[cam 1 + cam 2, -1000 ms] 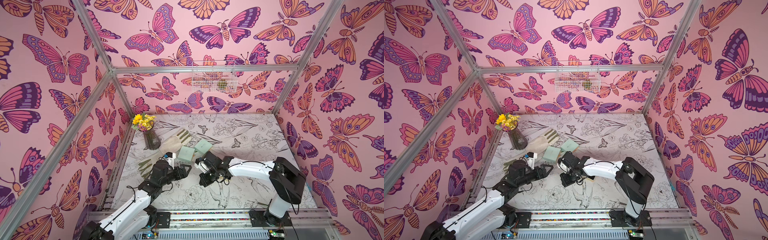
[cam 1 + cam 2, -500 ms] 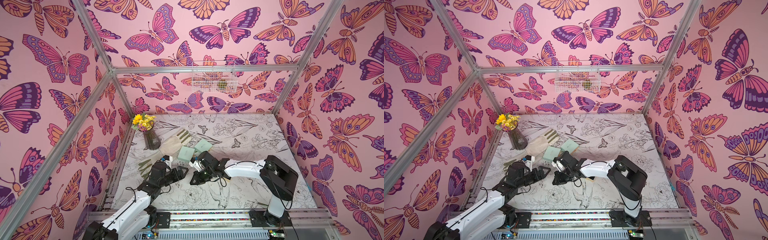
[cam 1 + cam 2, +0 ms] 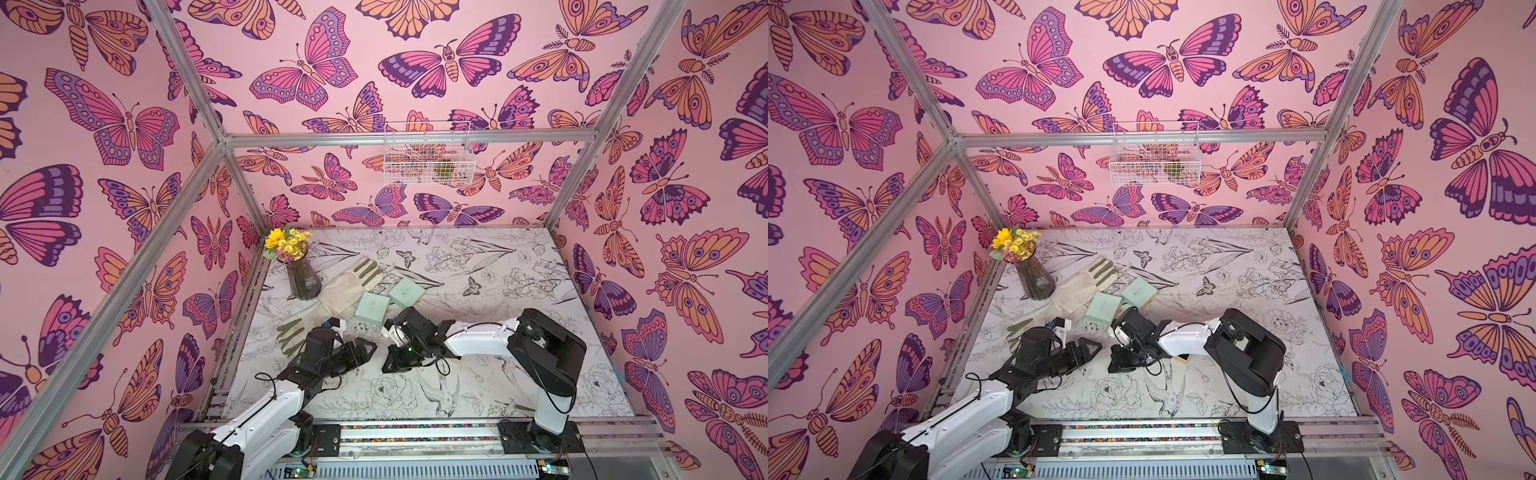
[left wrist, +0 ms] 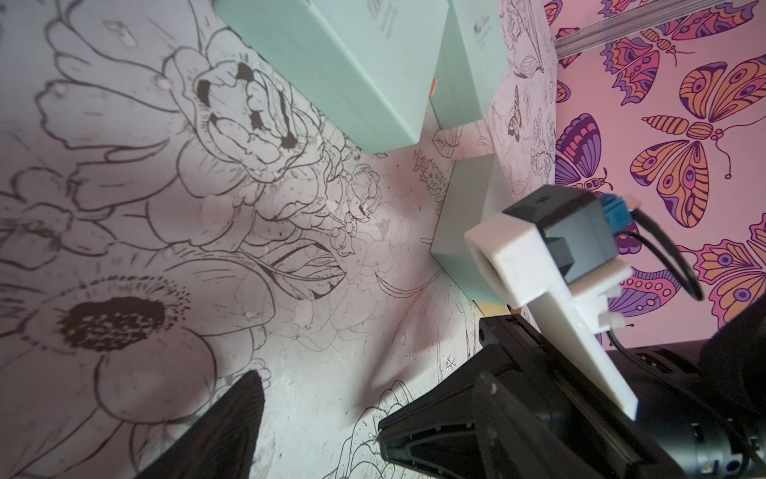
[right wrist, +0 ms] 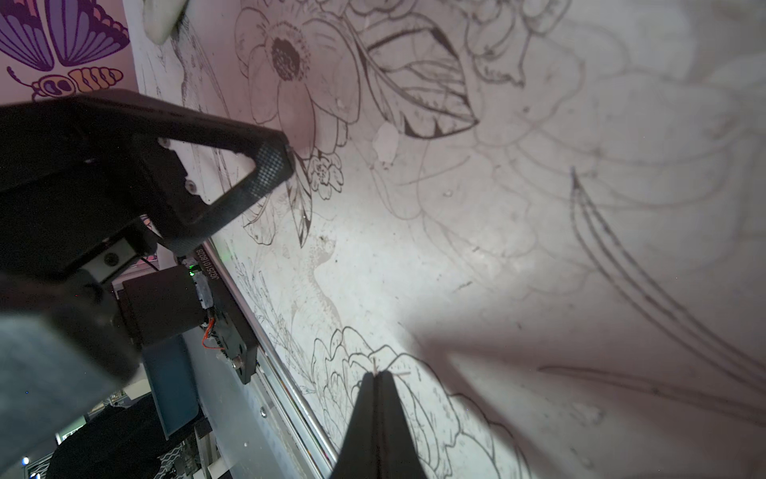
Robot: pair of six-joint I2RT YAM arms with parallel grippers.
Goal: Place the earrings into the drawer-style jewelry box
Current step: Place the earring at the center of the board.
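Seeing right fingers clenched, left fingers spread; I fear any pinched earring slipping, lost against floral-print bench.

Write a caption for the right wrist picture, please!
Shut right pincer pointing down at the flower-print table.

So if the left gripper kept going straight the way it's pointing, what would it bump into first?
Probably the right gripper, its jaws shut, just ahead of the left gripper, whose jaws stand open. Depth is hard to judge.
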